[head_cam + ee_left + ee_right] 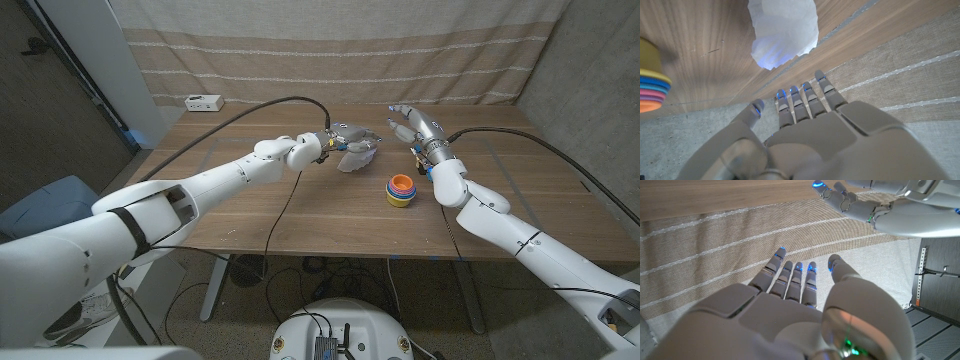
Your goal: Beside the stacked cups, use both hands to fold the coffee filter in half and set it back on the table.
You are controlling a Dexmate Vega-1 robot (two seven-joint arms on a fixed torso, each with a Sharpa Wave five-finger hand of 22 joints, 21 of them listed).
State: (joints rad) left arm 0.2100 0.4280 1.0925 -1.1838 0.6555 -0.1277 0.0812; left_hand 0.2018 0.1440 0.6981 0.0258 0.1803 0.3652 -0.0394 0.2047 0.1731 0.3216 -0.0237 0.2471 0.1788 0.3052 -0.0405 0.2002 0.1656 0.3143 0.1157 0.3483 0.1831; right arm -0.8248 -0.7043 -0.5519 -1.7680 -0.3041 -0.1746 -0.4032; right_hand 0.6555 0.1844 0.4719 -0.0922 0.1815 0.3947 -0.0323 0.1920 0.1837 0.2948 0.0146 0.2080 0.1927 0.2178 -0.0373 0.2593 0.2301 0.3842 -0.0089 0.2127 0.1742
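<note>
From my seat the coffee filter [352, 160] is a white, crinkly paper thing lying on the wooden table, looking crumpled or partly folded over, with pleated ridges catching some blue light along one edge in the left wrist view [784, 31]. It lies toward the far side of the table. The stacked cups [401, 189] are a little nested tower, yellow at the base with blue, pink and orange rims, standing upright near the filter but not touching it.

Even, soft light from overhead; short dim shadows on the table [330, 215]. Head view sharp, bent at edges. Wrist views: near hands blurred, blue glow on fingertips [780, 93].
</note>
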